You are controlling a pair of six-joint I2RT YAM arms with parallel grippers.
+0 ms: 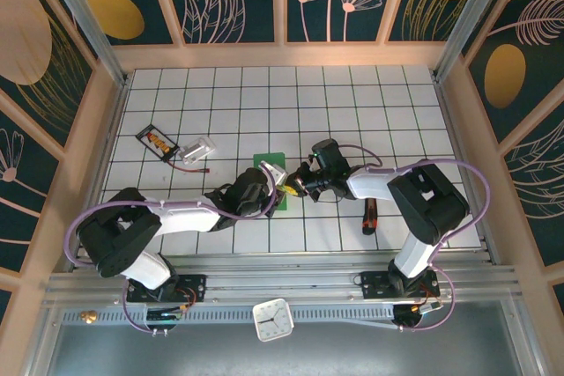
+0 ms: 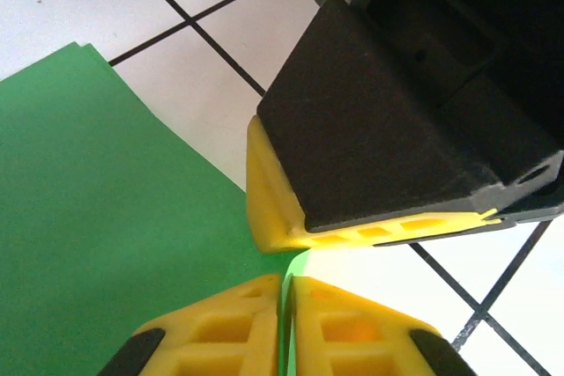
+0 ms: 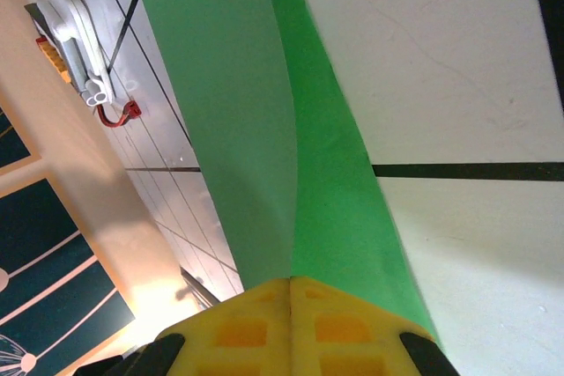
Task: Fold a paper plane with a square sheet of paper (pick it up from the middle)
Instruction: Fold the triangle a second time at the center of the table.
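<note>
The thin bright-green sheet of paper (image 1: 269,163) is found near the middle of the white, black-gridded tabletop (image 1: 388,103). It is narrower than a full square and doubled over. In the right wrist view two smooth matte layers are seen running together toward the fingers, one paler and one in shade. A first fold is therefore judged to be made or in the making. No pointed nose, wings or dart shape can be seen, so most of the folding is judged to be left.

The left gripper (image 2: 286,288) is still closing on the paper's edge, with a sliver of green showing between its ribbed yellow plastic pads (image 2: 229,323). The right gripper (image 3: 291,283) is clamped on the sheet, its yellow fingers pressed together and the paper issuing from between them. In the left wrist view its blocky black housing is seen just beside the left fingertips, at the same edge. The paper is gently bowed there rather than sharply creased.
</note>
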